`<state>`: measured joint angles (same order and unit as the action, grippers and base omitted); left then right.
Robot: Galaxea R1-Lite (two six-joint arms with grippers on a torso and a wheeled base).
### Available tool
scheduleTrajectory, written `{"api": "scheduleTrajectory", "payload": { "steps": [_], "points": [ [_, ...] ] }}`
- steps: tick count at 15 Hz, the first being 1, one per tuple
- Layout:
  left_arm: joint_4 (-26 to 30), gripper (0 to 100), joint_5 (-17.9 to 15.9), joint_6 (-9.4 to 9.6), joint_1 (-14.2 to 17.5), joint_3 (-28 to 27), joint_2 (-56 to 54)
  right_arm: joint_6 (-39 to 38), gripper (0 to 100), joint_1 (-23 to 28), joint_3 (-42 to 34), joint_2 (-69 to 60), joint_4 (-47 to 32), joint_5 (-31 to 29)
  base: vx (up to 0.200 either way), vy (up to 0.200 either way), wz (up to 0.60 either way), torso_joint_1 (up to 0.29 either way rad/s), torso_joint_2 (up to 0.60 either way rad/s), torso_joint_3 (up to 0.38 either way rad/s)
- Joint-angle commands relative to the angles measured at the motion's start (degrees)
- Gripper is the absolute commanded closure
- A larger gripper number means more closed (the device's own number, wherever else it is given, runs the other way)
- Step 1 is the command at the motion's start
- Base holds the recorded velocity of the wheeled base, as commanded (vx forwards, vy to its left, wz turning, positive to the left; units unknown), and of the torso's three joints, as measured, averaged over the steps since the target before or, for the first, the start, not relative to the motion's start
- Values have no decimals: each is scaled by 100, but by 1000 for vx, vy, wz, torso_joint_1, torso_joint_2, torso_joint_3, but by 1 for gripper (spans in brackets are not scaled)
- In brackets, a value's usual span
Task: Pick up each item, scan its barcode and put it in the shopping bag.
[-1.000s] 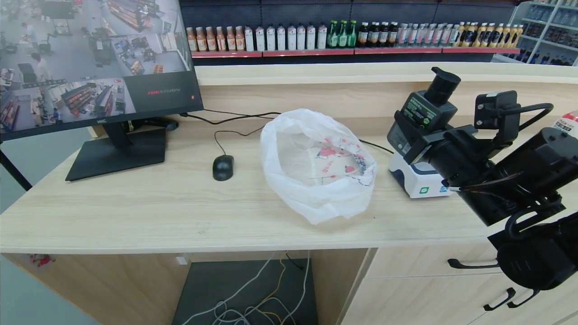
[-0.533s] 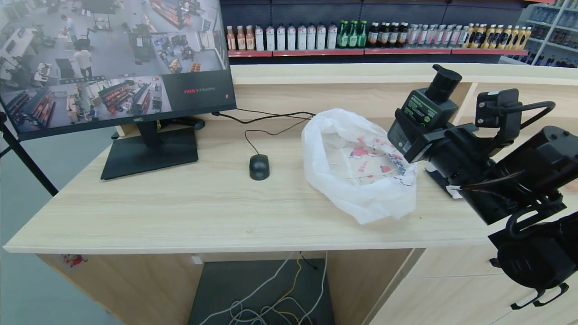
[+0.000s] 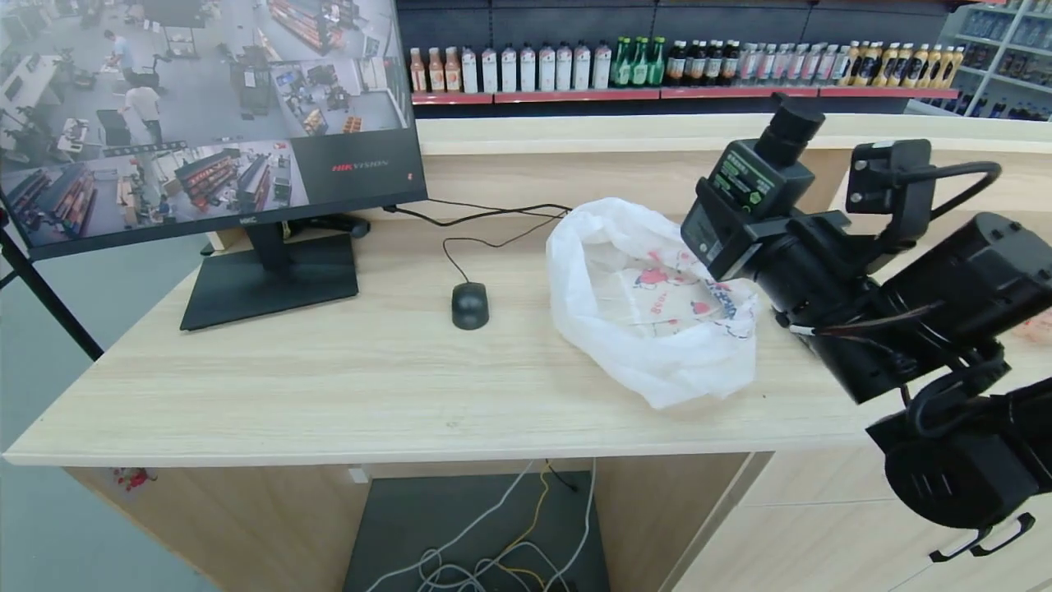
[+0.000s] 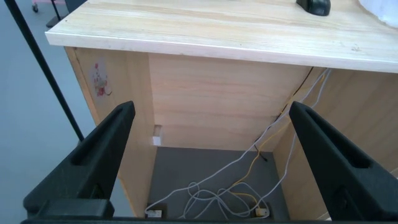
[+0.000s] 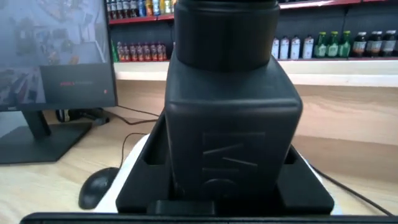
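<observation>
My right gripper point(image 3: 771, 240) is shut on a black bottle point(image 3: 744, 193) with a round dark cap and a green label. It holds the bottle tilted above the right rim of the white plastic shopping bag point(image 3: 649, 329), which lies open on the wooden counter point(image 3: 329, 378). In the right wrist view the black bottle point(image 5: 230, 106) stands close between the jaws, with the bag's white rim point(image 5: 134, 180) behind it. My left gripper point(image 4: 211, 149) hangs open in front of the counter, nothing between its fingers point(image 4: 99, 155).
A monitor point(image 3: 205, 107) on a black stand occupies the counter's back left, with a black mouse point(image 3: 470, 305) and its cable beside the bag. Loose cables point(image 4: 236, 186) lie under the counter. Drawers with handles point(image 3: 982, 538) sit below right. Bottle shelves point(image 3: 674, 66) line the back.
The head view has swung, shifting the whole scene to the right. My right gripper has carried the black bottle slightly up and left, closer over the bag's rim.
</observation>
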<state>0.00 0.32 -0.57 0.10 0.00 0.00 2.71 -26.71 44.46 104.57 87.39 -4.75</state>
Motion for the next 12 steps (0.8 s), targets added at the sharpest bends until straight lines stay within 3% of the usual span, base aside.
{"api": "scheduleTrajectory", "payload": {
  "steps": [1,5,9,12],
  "points": [
    [0,0,3,-4,-1,0,0,-7,100,-124,731,301,-495,-236,0,0,0,0,0,0],
    [0,0,3,-4,-1,0,0,11,100,-98,1425,450,-1787,-272,0,0,0,0,0,0],
    [0,0,3,-13,-1,0,0,28,100,-98,2163,1197,-1884,-272,0,0,0,0,0,0],
    [0,0,3,-13,-1,0,0,46,100,-115,2216,1558,-1875,-272,0,0,0,0,0,0]
  ]
}}
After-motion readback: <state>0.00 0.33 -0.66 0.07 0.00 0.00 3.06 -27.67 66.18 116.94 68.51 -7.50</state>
